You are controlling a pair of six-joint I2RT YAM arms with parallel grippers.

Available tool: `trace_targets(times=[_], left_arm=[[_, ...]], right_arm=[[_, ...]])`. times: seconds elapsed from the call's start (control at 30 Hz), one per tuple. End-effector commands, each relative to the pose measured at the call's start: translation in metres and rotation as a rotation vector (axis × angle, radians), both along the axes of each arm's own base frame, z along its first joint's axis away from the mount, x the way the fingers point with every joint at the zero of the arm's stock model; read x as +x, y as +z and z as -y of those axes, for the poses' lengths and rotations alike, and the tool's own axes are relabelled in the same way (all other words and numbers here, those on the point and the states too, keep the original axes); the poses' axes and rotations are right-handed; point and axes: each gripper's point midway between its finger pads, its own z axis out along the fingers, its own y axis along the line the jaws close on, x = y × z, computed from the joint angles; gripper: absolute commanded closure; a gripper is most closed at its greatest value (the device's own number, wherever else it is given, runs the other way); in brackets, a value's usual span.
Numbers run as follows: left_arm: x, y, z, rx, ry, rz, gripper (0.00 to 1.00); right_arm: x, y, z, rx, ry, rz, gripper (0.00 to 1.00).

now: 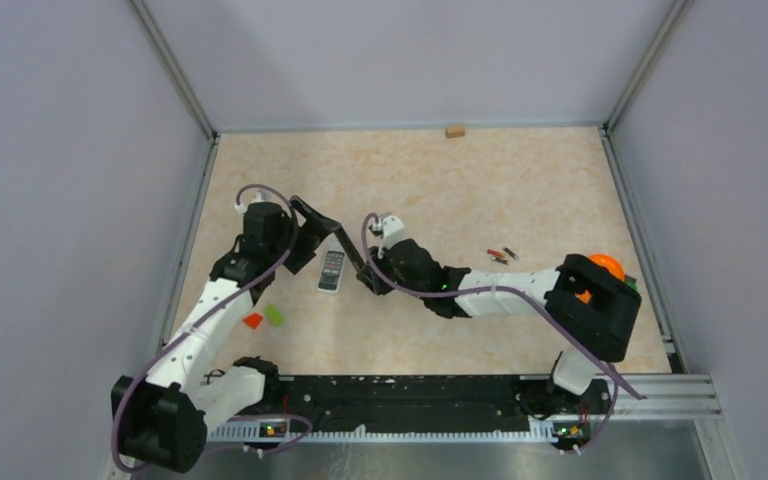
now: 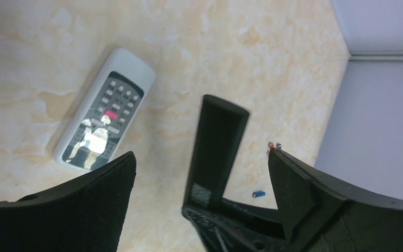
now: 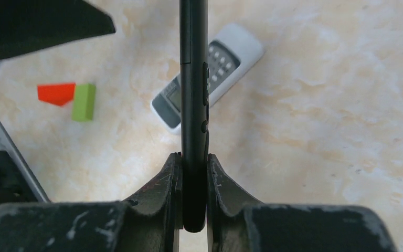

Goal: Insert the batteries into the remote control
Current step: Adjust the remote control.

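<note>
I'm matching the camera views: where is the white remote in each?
Top external: white remote left of centre, beside the black remote.
Left wrist: upper left, face up.
Right wrist: upper middle, partly behind the black remote.
Shared landmark: the black remote in the right gripper.

Bright even overhead light, soft shadows, blurred fingers (image 2: 73, 210) up close.

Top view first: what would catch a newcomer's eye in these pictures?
The black remote, clamped edge-on in the right gripper above the middle of the table, stands out most. The left gripper stands open next to it, and a white remote lies face up nearby. Small batteries lie apart to the right.
</note>
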Motion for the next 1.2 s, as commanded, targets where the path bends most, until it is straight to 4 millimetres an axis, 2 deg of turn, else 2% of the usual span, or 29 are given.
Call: trace_targets(times=[0.0,0.17,0.23,0.3,0.4,0.6,0.67,0.8,1.0,1.07,1.1,1.17], left_arm=[[0.007,0.043,0.004,-0.008,-0.081,0.232,0.01],[-0.006,0.107,0.036,-0.115,-0.294,0.537,0.01],[-0.014,0.124,0.049,-0.171,-0.378,0.615,0.01],[-0.020,0.132,0.061,-0.230,-0.449,0.640,0.02],[-0.026,0.143,0.078,-0.334,-0.561,0.650,0.07],[-0.025,0.149,0.095,-0.502,-0.640,0.614,0.19],[-0.026,0.149,0.097,-0.515,-0.651,0.619,0.27],[-0.026,0.150,0.098,-0.516,-0.650,0.623,0.61],[-0.023,0.143,0.098,-0.522,-0.635,0.601,0.98],[-0.023,0.142,0.099,-0.497,-0.653,0.607,1.00],[-0.024,0.140,0.099,-0.475,-0.663,0.609,1.00],[-0.023,0.136,0.098,-0.415,-0.680,0.609,1.00]], right_arm=[[0.021,0.075,0.010,0.275,-0.028,-0.043,1.00],[0.032,0.136,0.031,0.603,0.004,-0.231,1.00],[0.031,0.164,0.036,0.729,0.044,-0.281,1.00],[0.025,0.185,0.036,0.804,0.099,-0.302,1.00],[0.013,0.203,0.032,0.860,0.176,-0.345,1.00],[-0.006,0.220,0.032,0.938,0.281,-0.417,1.00],[-0.009,0.222,0.032,0.951,0.298,-0.430,1.00],[-0.011,0.217,0.028,0.961,0.312,-0.487,1.00],[-0.007,0.205,0.024,0.937,0.309,-0.511,0.99],[-0.006,0.200,0.025,0.903,0.315,-0.489,0.75],[-0.005,0.197,0.028,0.880,0.316,-0.474,0.58],[-0.006,0.192,0.038,0.830,0.321,-0.416,0.38]])
